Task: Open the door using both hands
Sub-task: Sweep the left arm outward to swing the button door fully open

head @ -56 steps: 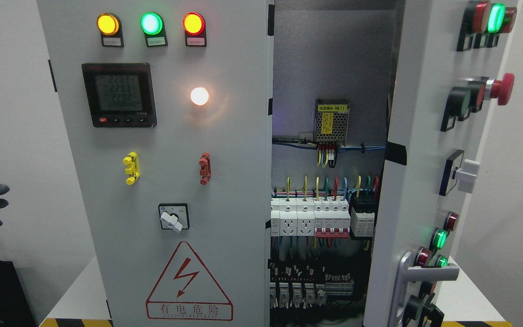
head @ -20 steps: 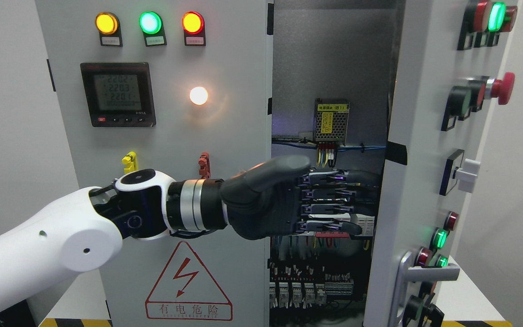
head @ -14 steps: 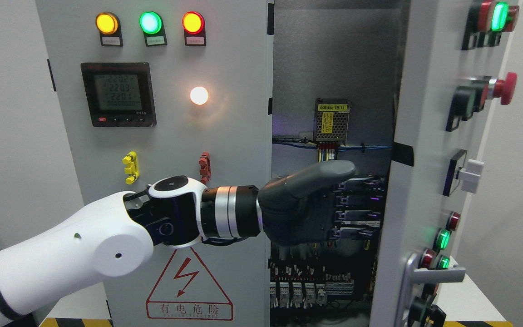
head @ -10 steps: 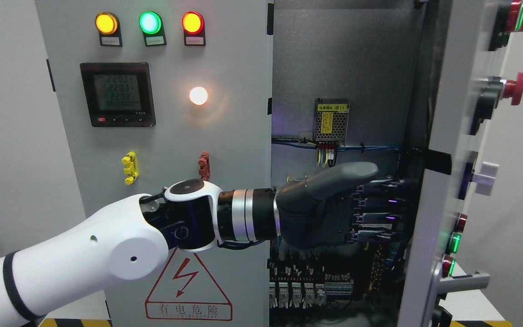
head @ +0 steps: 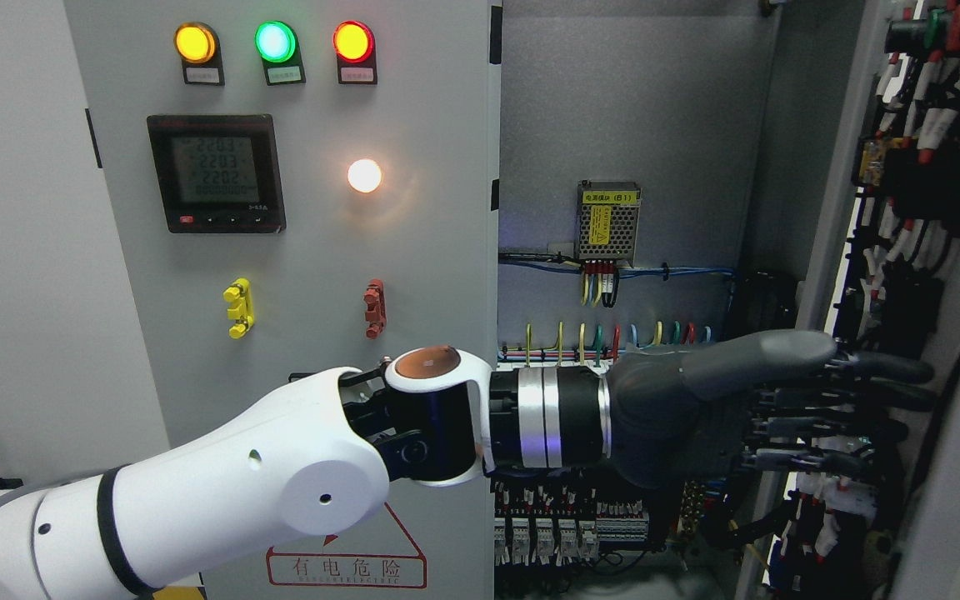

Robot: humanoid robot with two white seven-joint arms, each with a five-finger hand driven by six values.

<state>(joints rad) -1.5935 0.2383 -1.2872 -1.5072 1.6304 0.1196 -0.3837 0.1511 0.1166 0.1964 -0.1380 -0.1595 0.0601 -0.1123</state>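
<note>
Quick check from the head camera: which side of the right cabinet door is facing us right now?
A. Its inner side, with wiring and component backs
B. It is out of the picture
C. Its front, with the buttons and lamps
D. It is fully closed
A: the right door shows its inner side, with cables and component backs, and the left hand reaches flat against it with its fingers extended.
</note>
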